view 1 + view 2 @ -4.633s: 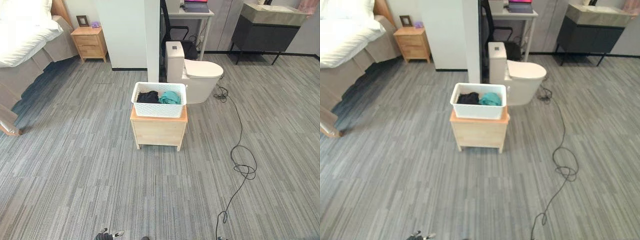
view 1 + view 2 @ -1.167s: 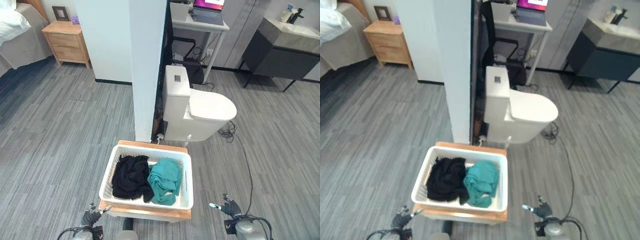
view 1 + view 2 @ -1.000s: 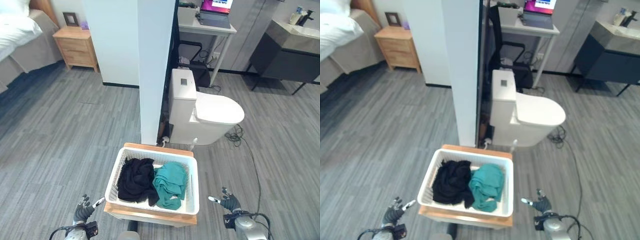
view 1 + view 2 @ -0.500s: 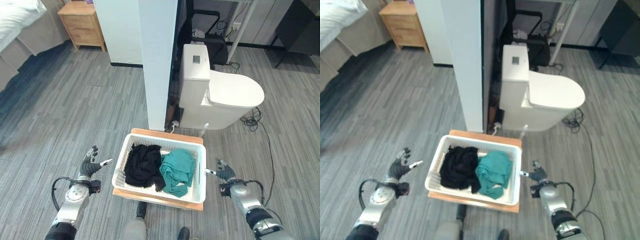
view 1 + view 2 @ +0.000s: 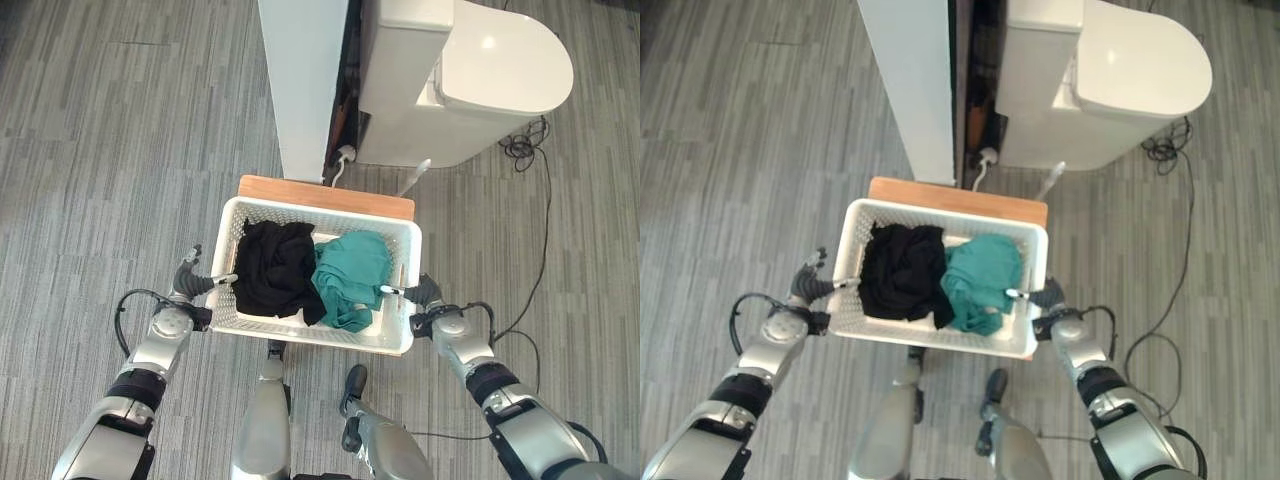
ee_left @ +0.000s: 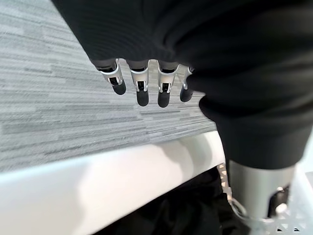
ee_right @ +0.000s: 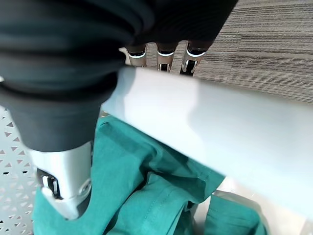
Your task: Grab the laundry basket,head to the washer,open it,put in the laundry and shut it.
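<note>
Two robot hands (image 5: 190,283) flanking laundry basket (image 5: 404,243)

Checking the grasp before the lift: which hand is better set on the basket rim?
The right hand: its thumb is inside the basket and its fingers outside, straddling the rim. The left hand has its thumb over the rim, fingers straight and clear.

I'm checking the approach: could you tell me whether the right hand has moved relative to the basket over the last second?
Yes. The right hand has closed in on the white basket, from clear of its right side to against its right rim.
</note>
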{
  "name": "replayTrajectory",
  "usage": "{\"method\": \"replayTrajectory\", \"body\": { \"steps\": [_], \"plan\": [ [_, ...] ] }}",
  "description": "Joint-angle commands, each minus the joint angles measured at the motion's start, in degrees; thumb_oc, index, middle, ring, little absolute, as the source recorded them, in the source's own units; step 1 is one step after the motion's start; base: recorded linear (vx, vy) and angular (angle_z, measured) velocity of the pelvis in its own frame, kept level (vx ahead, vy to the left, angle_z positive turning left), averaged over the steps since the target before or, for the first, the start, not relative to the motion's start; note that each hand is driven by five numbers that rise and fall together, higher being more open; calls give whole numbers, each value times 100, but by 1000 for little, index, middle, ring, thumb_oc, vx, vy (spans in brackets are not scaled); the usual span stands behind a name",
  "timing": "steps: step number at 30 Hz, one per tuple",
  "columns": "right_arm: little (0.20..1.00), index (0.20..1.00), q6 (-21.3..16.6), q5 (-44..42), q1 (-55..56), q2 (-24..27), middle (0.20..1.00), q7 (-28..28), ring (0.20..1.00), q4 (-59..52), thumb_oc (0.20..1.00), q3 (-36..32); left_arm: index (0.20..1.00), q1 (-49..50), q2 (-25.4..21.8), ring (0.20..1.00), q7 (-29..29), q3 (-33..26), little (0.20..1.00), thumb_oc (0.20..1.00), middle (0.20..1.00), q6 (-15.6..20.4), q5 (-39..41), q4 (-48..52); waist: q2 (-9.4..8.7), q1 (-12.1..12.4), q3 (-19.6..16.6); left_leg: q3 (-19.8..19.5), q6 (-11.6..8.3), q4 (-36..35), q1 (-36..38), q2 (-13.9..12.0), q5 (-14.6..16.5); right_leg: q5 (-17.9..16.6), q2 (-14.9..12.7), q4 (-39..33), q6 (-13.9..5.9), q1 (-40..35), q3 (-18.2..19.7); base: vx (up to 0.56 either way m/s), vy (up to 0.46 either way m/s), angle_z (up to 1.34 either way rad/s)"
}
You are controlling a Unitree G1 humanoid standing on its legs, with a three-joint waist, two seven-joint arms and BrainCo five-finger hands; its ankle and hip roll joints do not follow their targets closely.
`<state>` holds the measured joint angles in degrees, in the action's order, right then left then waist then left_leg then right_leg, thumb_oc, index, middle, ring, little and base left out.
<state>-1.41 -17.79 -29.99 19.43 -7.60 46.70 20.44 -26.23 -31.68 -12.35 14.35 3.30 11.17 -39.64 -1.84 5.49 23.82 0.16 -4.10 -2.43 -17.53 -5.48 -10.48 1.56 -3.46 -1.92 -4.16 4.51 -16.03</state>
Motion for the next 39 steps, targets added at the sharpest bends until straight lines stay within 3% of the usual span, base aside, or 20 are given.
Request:
{"method": "replayTrajectory", "body": {
  "steps": [1,5,13,14,15,17,18,19,20,22,23,24,25,26,27,33,34,39],
  "plan": [
    [1000,1000,-132,-230,-161,85,1000,-85,1000,-332,1000,288,1000,-489,-199,1000,-101,82,1000,1000,1000,172,-93,-231,-8,24,84,-18,-6,606,-42,-37,588,-682,-511,308,-158,996,15,-79,10,-2],
    [1000,1000,-102,-289,-250,110,1000,-63,1000,-320,1000,337,1000,-682,-245,1000,-16,300,1000,1000,1000,100,-195,-255,-5,14,165,-15,-3,648,-113,-25,582,-692,-523,355,-154,1067,-2,-33,11,-5],
    [1000,1000,273,-299,-909,24,1000,-16,1000,30,1000,716,1000,-1287,137,1000,347,1021,1000,1000,1000,-202,238,-1085,-78,-48,278,-34,17,712,-162,-25,582,-716,-495,384,-147,1116,11,-3,2,0],
    [1000,1000,330,-302,-1033,-26,1000,-9,1000,153,1000,773,853,-1384,231,853,396,1152,853,853,853,-241,266,-1302,-94,-52,290,-35,23,724,-166,-23,586,-721,-489,383,-143,1114,12,0,0,0],
    [1000,1000,416,-339,-1298,-151,1000,-7,1000,455,1000,891,435,-1695,455,435,507,1463,435,435,435,-311,316,-1971,-110,-82,311,-39,26,744,-178,-23,585,-722,-479,386,-140,1116,13,12,31,-1],
    [1000,1000,442,-379,-1423,-223,1000,2,1000,618,1000,955,385,-1857,522,385,535,1606,385,385,385,-313,341,-2230,-128,-98,337,-45,25,751,-188,-25,583,-722,-471,390,-138,1120,11,0,0,0],
    [1000,1000,452,-436,-1519,-291,1000,-22,1000,761,1000,1018,278,-1967,563,278,537,1699,278,278,278,-317,381,-2401,-140,-103,357,-54,28,752,-195,-24,579,-727,-463,390,-136,1126,16,0,0,0],
    [598,598,457,-480,-1590,-346,598,-25,598,887,598,1072,200,-2048,634,200,561,1796,200,200,200,-325,398,-2621,-154,-104,368,-60,29,761,-204,-28,576,-729,-454,389,-133,1131,18,0,0,0],
    [507,507,465,-522,-1651,-396,507,-21,507,1026,507,1110,200,-2118,681,200,569,1879,200,200,200,-329,391,-2780,-167,-107,377,-61,27,767,-207,-24,576,-731,-447,389,-132,1135,15,8,-3,-7],
    [545,545,474,-573,-1805,-517,545,-38,545,1275,545,1191,200,-2293,750,200,559,2094,200,200,200,-351,248,-3075,-203,-106,395,-70,24,783,-221,-27,578,-738,-440,381,-135,1135,9,10,-5,-4],
    [787,787,476,-577,-1840,-557,787,-39,787,1328,787,1256,200,-2359,782,200,559,2168,200,200,200,-357,218,-3150,-218,-104,400,-79,25,785,-227,-28,578,-739,-436,376,-133,1132,5,0,0,0],
    [950,950,486,-572,-1880,-585,950,-39,950,1397,950,1329,200,-2384,807,200,571,2255,200,200,200,-353,186,-3184,-236,-107,404,-84,25,792,-234,-28,580,-738,-434,371,-135,1124,1,0,0,0],
    [555,555,480,-664,-1873,-621,555,-18,555,1466,555,1381,200,-2399,813,200,567,2377,200,200,200,-355,133,-3162,-253,-101,407,-97,27,796,-229,-23,586,-736,-435,366,-135,1106,-8,0,0,0],
    [555,555,480,-664,-1873,-621,555,-18,555,1467,555,1381,200,-2399,813,200,567,2378,200,200,200,-355,133,-3163,-253,-101,407,-98,27,796,-229,-23,586,-736,-435,366,-135,1105,-8,0,0,0],
    [200,200,471,-672,-1868,-624,200,-29,200,1456,200,1399,200,-2379,812,200,541,2412,200,200,200,-361,89,-3160,-261,-97,409,-102,28,796,-219,-21,595,-736,-439,362,-138,1090,-14,0,0,0],
    [200,200,463,-649,-1599,-499,200,-67,200,1154,200,1323,200,-2097,814,200,464,2477,200,200,200,-383,-56,-2461,-254,-64,398,-113,66,842,-168,19,695,-692,-473,396,-150,1002,-3,12,21,4],
    [200,200,481,-604,-1406,-325,200,-68,200,827,200,1207,200,-1882,645,200,449,2413,200,200,200,-406,-105,-1871,-229,-48,364,-109,87,875,-142,45,746,-684,-500,401,-163,955,-3,15,28,11],
    [200,200,510,-534,-991,-14,200,-62,200,286,200,891,200,-1470,361,200,505,2228,200,200,200,-435,-209,-903,-198,-51,319,-90,128,1000,-99,106,891,-677,-561,441,-192,899,42,7,44,9]
  ]
}}
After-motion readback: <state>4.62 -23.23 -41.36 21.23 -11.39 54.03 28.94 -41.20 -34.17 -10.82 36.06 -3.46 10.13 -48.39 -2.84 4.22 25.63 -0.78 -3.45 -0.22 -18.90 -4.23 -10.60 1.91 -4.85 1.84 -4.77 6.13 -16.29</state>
